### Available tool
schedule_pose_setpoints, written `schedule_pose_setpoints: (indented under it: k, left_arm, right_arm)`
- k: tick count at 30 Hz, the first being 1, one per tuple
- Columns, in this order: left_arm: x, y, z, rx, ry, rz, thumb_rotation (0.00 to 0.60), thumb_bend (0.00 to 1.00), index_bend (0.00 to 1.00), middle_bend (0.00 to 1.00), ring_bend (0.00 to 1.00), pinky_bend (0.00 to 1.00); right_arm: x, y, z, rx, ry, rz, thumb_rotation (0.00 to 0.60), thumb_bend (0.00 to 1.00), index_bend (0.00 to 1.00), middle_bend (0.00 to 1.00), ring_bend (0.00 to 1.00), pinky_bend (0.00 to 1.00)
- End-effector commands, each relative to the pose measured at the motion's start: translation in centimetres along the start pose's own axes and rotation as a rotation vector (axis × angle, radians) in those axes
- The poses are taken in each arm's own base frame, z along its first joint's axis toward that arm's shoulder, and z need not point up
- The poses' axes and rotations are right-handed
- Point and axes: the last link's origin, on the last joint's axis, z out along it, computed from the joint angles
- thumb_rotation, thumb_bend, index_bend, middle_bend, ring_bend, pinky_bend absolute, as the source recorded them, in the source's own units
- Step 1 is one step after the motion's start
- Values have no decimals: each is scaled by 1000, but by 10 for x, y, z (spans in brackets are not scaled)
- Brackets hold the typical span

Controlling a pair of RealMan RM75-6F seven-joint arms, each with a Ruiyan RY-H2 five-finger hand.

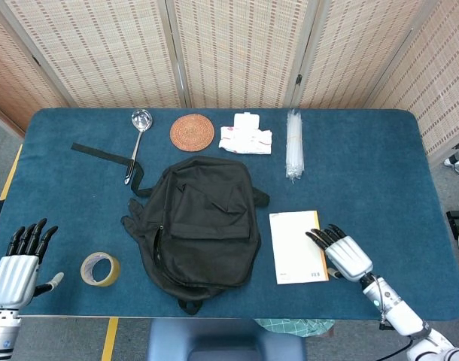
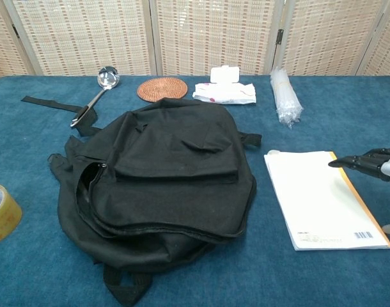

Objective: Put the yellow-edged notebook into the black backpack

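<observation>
The yellow-edged notebook (image 1: 296, 246) (image 2: 313, 198) lies flat on the blue table, just right of the black backpack (image 1: 198, 223) (image 2: 162, 182). The backpack lies flat at the table's middle with a zip gap on its left side. My right hand (image 1: 341, 250) (image 2: 374, 164) has its fingers spread and stretched over the notebook's yellow right edge; whether they touch it I cannot tell. My left hand (image 1: 19, 259) hovers open at the table's front left corner, holding nothing.
A roll of tape (image 1: 99, 268) (image 2: 2, 213) lies front left. Along the back stand a ladle (image 1: 137, 135), a woven coaster (image 1: 192, 131), a wipes pack (image 1: 246, 138) and a bundle of clear straws (image 1: 293, 144). A black strap (image 1: 101, 154) trails left of the backpack.
</observation>
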Motion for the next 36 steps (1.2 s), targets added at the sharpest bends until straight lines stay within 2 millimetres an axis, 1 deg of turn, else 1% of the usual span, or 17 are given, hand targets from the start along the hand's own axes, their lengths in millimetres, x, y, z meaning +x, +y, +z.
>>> schedule_pose_setpoints:
  k: [1, 8, 12, 14, 21, 36]
  left_arm:
    - [-1, 0, 0, -2, 0, -1, 600, 229, 141, 39, 67, 0]
    - [-4, -4, 0, 5, -9, -6, 600, 229, 140, 39, 67, 0]
    - [-4, -7, 0, 11, -6, -11, 600, 230, 140, 39, 67, 0]
    - [-5, -7, 0, 10, -7, -12, 600, 229, 140, 39, 67, 0]
    - [-7, -6, 0, 6, -11, -14, 600, 230, 140, 39, 67, 0]
    - [-7, -6, -1, 10, -13, -14, 600, 230, 139, 39, 67, 0]
  right_arm:
    - [1, -9, 6, 23, 16, 8, 600, 202, 101, 151, 180, 128]
    - [4, -33, 26, 80, 22, 23, 600, 203, 101, 151, 185, 128]
    - [9, -43, 32, 115, 45, 26, 600, 202, 105, 151, 184, 128]
    - [11, -43, 34, 119, 54, 20, 600, 202, 112, 151, 193, 128]
    - [10, -30, 31, 108, 24, -33, 600, 202, 129, 155, 200, 129]
    - [9, -34, 47, 122, 27, -29, 600, 202, 146, 165, 211, 129]
